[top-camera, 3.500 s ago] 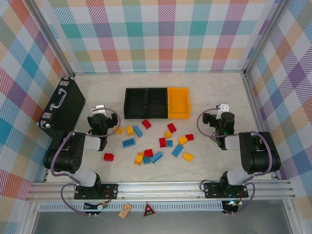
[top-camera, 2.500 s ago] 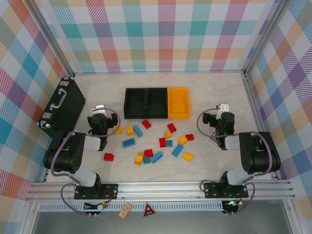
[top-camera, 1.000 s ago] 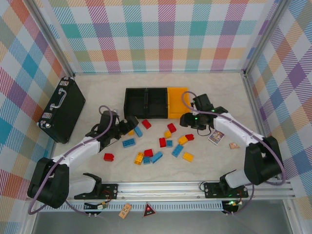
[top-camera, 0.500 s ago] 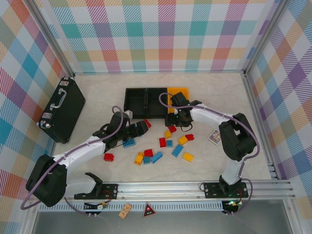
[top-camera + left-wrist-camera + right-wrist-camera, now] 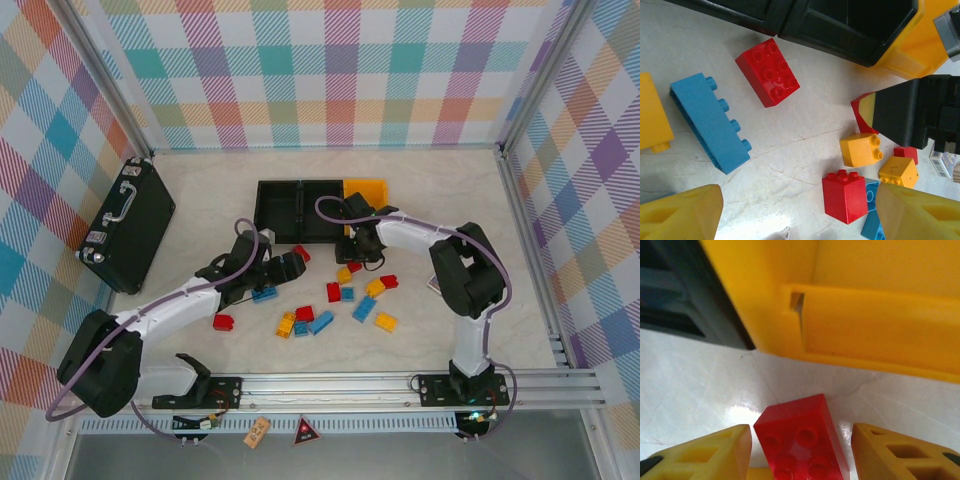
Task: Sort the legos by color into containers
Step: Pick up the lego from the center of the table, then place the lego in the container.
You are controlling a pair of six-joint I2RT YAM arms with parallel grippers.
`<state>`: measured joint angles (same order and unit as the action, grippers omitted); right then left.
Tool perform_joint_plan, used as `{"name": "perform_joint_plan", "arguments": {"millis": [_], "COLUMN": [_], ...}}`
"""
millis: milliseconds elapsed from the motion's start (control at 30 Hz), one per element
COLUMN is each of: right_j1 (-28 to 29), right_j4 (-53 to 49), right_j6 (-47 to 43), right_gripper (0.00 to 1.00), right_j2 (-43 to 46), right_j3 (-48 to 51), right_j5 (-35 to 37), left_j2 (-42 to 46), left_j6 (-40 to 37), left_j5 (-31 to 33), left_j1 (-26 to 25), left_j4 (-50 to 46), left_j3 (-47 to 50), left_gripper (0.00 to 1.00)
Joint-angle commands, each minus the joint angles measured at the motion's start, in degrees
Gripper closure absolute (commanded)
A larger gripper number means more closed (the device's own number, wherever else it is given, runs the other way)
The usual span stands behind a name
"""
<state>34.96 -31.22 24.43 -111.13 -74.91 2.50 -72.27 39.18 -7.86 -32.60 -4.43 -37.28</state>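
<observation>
Several red, blue and yellow-orange legos lie loose on the table in front of the containers: two black bins [image 5: 278, 208] [image 5: 322, 205] and a yellow-orange bin [image 5: 370, 190] in a row. My right gripper [image 5: 356, 255] is low at the yellow bin's front wall, open, its yellow fingers [image 5: 705, 455] on either side of a red lego [image 5: 802, 442] with a gap on the right. My left gripper [image 5: 290, 262] hovers open over the table. A red lego [image 5: 845, 195] lies near its right finger [image 5: 920, 215], with a long blue lego [image 5: 710, 122] and a red lego [image 5: 767, 72] farther off.
A black briefcase [image 5: 130, 222] lies at the left wall. A small printed card [image 5: 942, 162] sits to the right of the pile. The two grippers are close together by the bins. Metal frame posts and a rail bound the table.
Both arms have reached in from the sides to the pile. The right gripper dropped in front of the yellow bin and its jaws narrowed around the red lego. The left gripper edged right.
</observation>
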Motion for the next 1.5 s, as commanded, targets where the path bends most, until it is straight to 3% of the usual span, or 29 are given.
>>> {"name": "perform_joint_plan", "arguments": {"millis": [0, 133, 267, 467, 867, 1467], "right_j1": [0.5, 0.5, 0.8, 0.8, -0.8, -7.5], "right_j4": [-2.3, -2.7, -3.0, -3.9, -9.0, -17.2], "right_j6": [-0.6, -0.8, -0.9, -1.2, -0.7, 1.4], "right_gripper": [0.48, 0.48, 0.63, 0.72, 0.72, 0.70], "right_j2": [-1.4, -2.2, -2.0, 1.8, 6.2, -9.7], "right_j3": [-1.6, -1.9, -1.8, -1.6, -7.3, -29.6], "right_j5": [1.8, 2.0, 2.4, 3.2, 6.3, 10.2], "left_j2": [-0.8, -1.4, -1.5, -1.5, -2.5, -2.7], "left_j6": [-0.7, -0.8, -0.8, -0.8, -1.9, -1.5], "left_j5": [-0.1, -0.2, 0.0, 0.0, 0.3, 0.9], "left_j1": [-0.8, -1.1, -1.3, -1.4, -2.6, -5.1], "left_j4": [0.1, 0.1, 0.0, 0.0, 0.0, 0.2], "left_j3": [-2.3, -2.6, -2.8, -3.0, -6.0, -7.1], "left_gripper": [0.21, 0.22, 0.22, 0.24, 0.24, 0.24]}}
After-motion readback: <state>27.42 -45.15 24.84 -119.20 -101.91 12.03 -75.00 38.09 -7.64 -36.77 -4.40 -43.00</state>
